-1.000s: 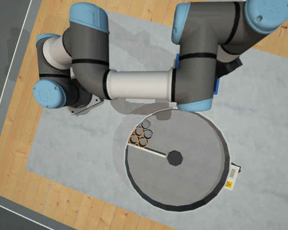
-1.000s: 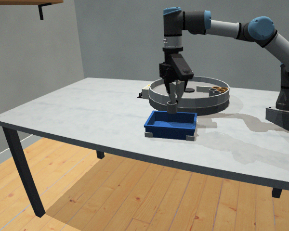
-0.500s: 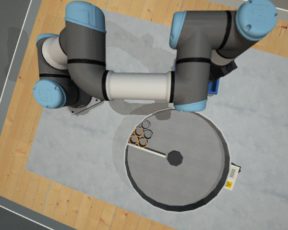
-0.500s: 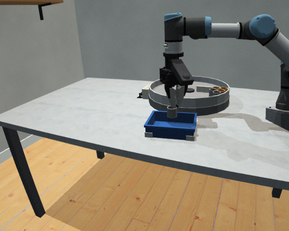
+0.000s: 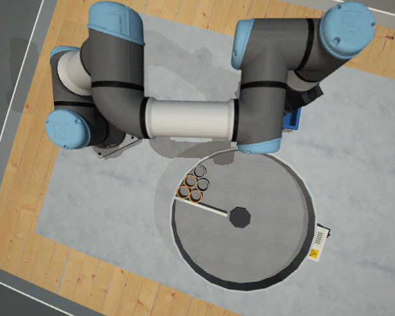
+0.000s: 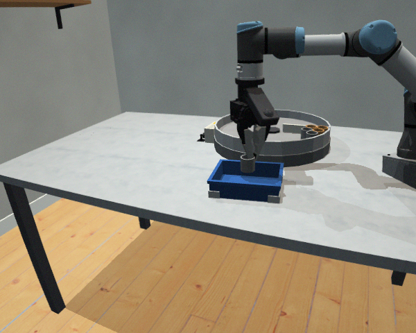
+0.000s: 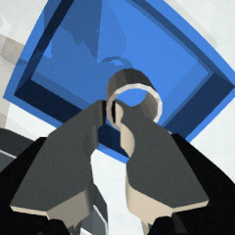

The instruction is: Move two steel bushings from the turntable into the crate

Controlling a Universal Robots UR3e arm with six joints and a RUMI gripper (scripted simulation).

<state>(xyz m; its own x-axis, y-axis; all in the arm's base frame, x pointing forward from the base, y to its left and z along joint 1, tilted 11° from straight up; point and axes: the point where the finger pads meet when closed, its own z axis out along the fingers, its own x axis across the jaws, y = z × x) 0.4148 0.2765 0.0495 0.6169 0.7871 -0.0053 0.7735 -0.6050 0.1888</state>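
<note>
My gripper (image 6: 250,155) is shut on the wall of a grey steel bushing (image 6: 247,164) and holds it upright just above the open blue crate (image 6: 246,180). In the wrist view the bushing (image 7: 133,100) hangs at my fingertips (image 7: 113,114) over the crate floor (image 7: 132,54), which looks empty. On the turntable (image 5: 241,216) two grey steel bushings (image 5: 200,171) (image 5: 203,184) and three orange-rimmed bushings (image 5: 190,181) sit bunched beside a white divider bar (image 5: 201,205). In the overhead view the arm hides my gripper and most of the crate (image 5: 291,119).
The arm's base (image 6: 405,168) stands on the table to the right of the turntable. A small box with a yellow warning label (image 5: 318,241) sits at the turntable's edge. The turntable rim (image 6: 272,143) rises just behind the crate.
</note>
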